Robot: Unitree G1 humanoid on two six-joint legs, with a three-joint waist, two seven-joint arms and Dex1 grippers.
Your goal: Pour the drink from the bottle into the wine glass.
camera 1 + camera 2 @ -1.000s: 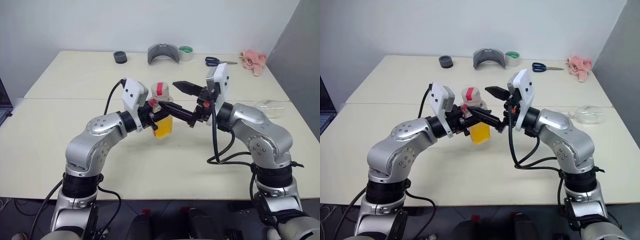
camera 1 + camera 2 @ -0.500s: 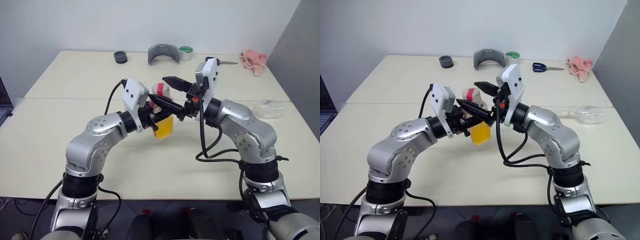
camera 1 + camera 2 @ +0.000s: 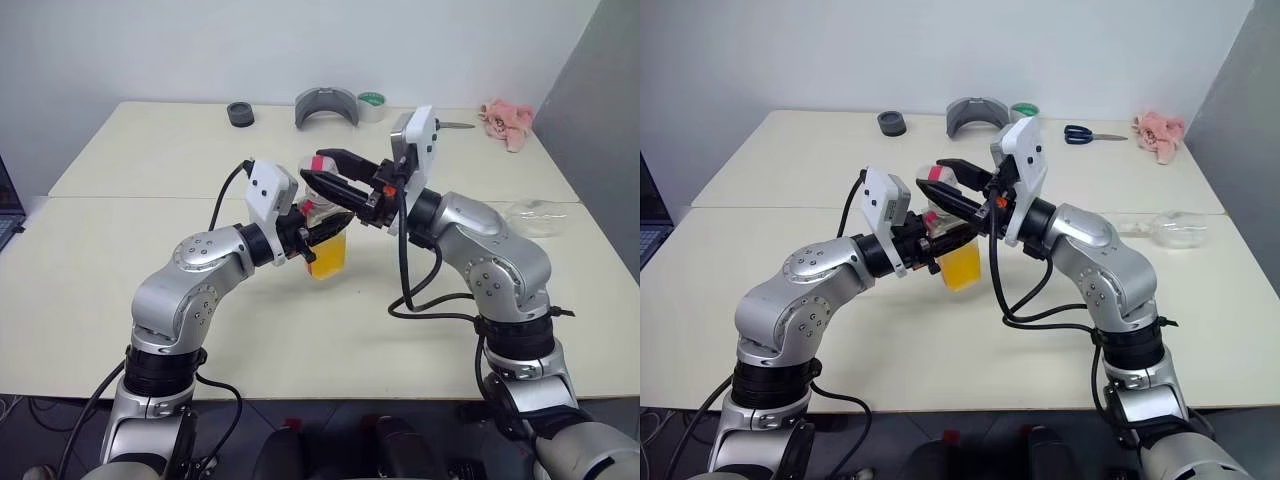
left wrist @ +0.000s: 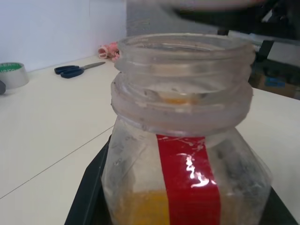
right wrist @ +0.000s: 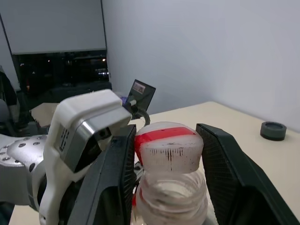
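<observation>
red label strip [image 4: 190, 183] on bottle [image 4: 185, 140]

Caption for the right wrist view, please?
Right gripper holds the red-and-white cap just above the bottle, which the left gripper grips.

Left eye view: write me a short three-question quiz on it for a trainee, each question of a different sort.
1. True or false: the left gripper is shut on the bottle.
2. What sits between the fingers of the right gripper? A. the scissors B. the bottle's cap C. the tape roll
3. What colour is the drink in the bottle?

Key: 1 true; 2 B; 3 orange-yellow.
</observation>
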